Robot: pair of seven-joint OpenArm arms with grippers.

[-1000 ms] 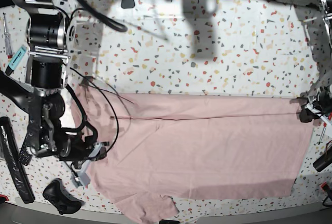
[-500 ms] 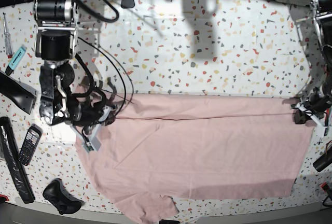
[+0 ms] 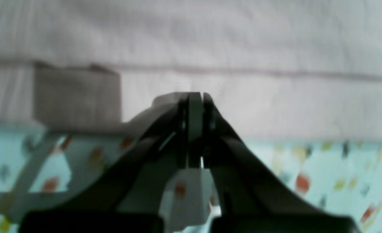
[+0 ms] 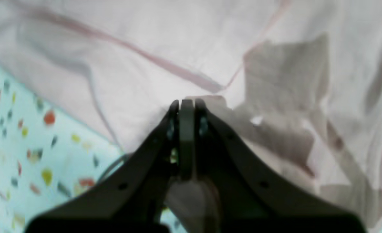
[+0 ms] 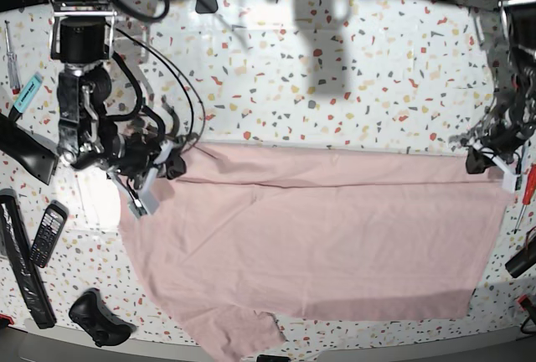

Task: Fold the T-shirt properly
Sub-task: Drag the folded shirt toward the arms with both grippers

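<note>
Both my grippers, left gripper (image 5: 481, 161) and right gripper (image 5: 172, 163), are clamped tight at the T-shirt (image 5: 318, 245)'s far corners. One long fold is done; the cross folds remain, I judge.

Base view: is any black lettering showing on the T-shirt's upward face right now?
No, the T-shirt lies spread on the speckled table showing only plain pale pink cloth, with no print visible.

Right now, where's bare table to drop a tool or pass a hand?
Free: the terrazzo table strip beyond the pale pink cotton T-shirt, between the two arms. Crowded: the view's left edge, with black phone handset, black controller and teal marker. The shirt fills the near half.
</note>
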